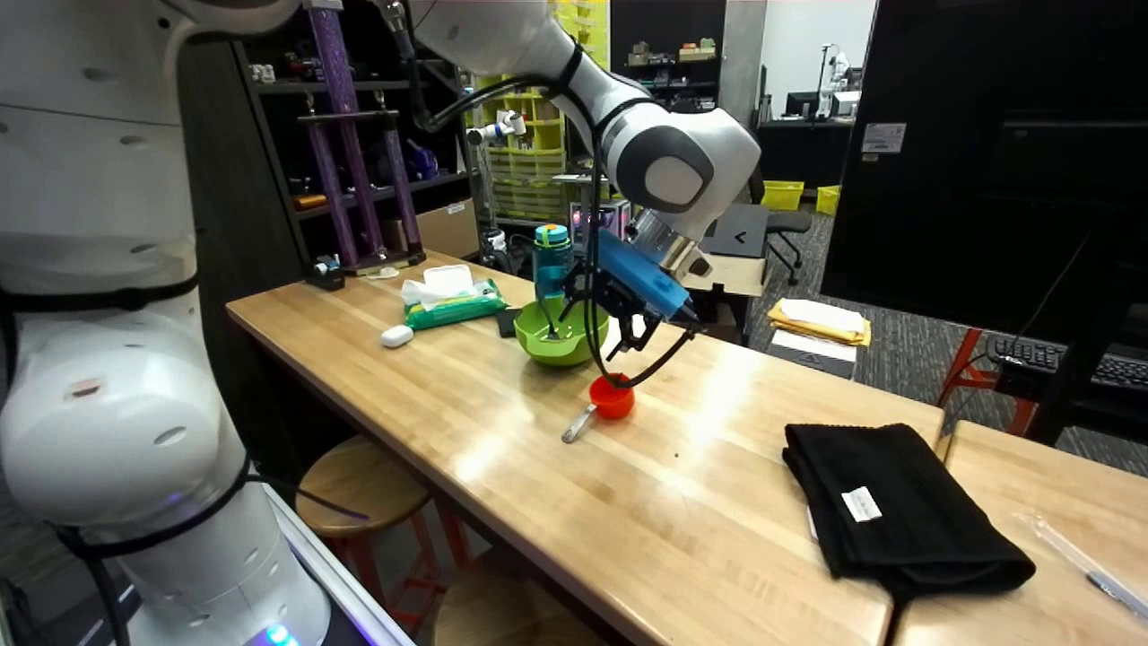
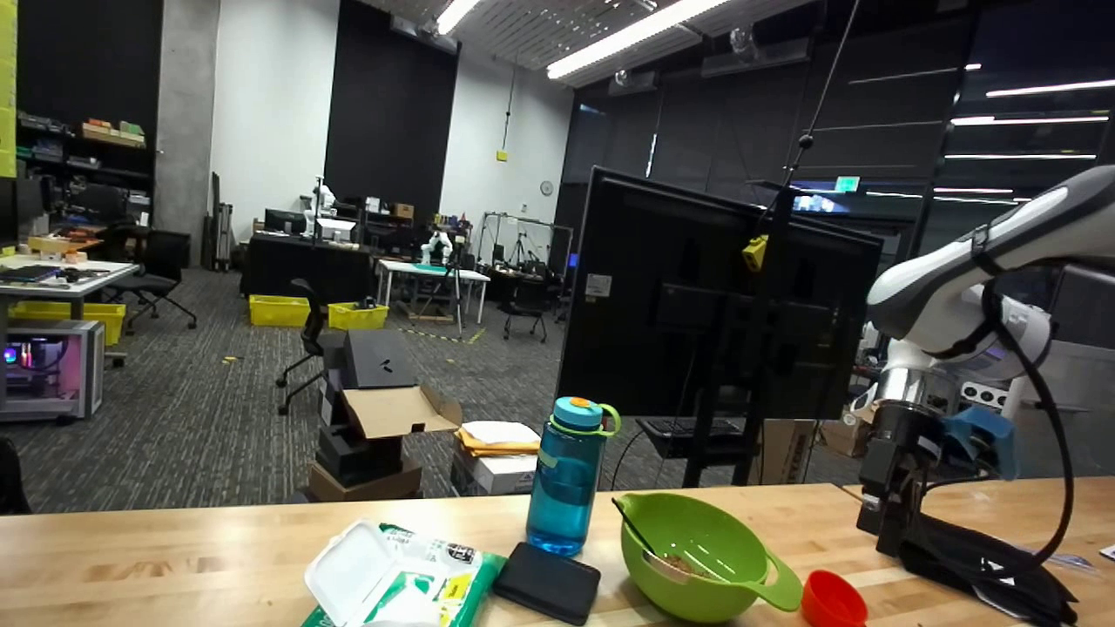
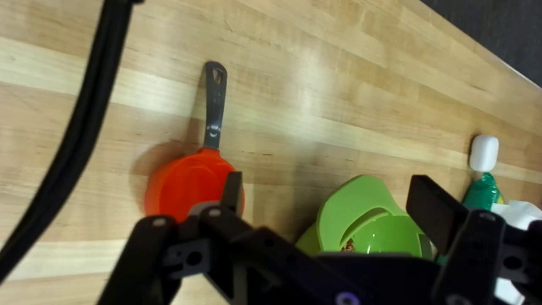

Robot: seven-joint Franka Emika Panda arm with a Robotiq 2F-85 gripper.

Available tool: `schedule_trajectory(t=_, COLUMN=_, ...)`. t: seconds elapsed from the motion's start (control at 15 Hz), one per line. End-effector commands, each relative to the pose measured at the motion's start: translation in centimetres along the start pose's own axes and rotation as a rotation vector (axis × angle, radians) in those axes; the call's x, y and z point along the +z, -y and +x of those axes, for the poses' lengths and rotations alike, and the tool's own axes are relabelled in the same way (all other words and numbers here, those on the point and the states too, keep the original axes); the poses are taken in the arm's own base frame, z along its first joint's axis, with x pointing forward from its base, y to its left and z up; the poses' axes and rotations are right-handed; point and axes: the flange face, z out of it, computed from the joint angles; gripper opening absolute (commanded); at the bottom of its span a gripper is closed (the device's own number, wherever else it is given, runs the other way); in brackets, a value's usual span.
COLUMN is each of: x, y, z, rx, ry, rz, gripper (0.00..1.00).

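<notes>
Tool (image 3: 328, 199): fingers (image 3: 232, 190) wide apart, pointing downward above the desk (image 1: 700, 538).

Red cup (image 3: 186, 186): upright on the desk, near the tool and lower than it. In the wrist view one finger overlaps its rim by line of sight; both exterior views show a gap between tool and cup. Gray handle (image 3: 215, 106) extends away from the tool; in an exterior view it points toward the side with the stools (image 1: 363, 484).

Green bowl (image 2: 675, 596): near the cup, bare wood between them in the wrist view, where the bowl shows lower down in the gap between the fingers. Contains brown bits (image 2: 684, 564) and a dark-handled utensil (image 2: 634, 527) leaning on the rim; its head is hard to make out.

Surroundings: blue bottle (image 2: 568, 488) upright just beside the bowl. Flat black case (image 2: 547, 582) between bowl and green wipes pack (image 1: 462, 309), whose white lid (image 2: 353, 570) is open. Small white case (image 1: 396, 336) near the pack. Folded black cloth (image 1: 933, 520), white label (image 1: 861, 504) on top, lies across a desk seam, well apart from the cup. Black cable (image 3: 79, 140) curves down one side of the wrist view.
</notes>
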Motion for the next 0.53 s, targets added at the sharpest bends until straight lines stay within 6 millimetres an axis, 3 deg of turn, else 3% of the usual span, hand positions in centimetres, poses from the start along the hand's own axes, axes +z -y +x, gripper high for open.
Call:
schedule_trajectory(t=0.0, x=-0.8, y=3.0, z=-0.3, rx=0.069, ry=0.049, rz=-0.133, gripper=1.0)
schedule_trajectory(t=0.47, x=-0.1, y=5.5, z=0.6, rx=0.22, ry=0.134, rz=-0.288, gripper=1.0)
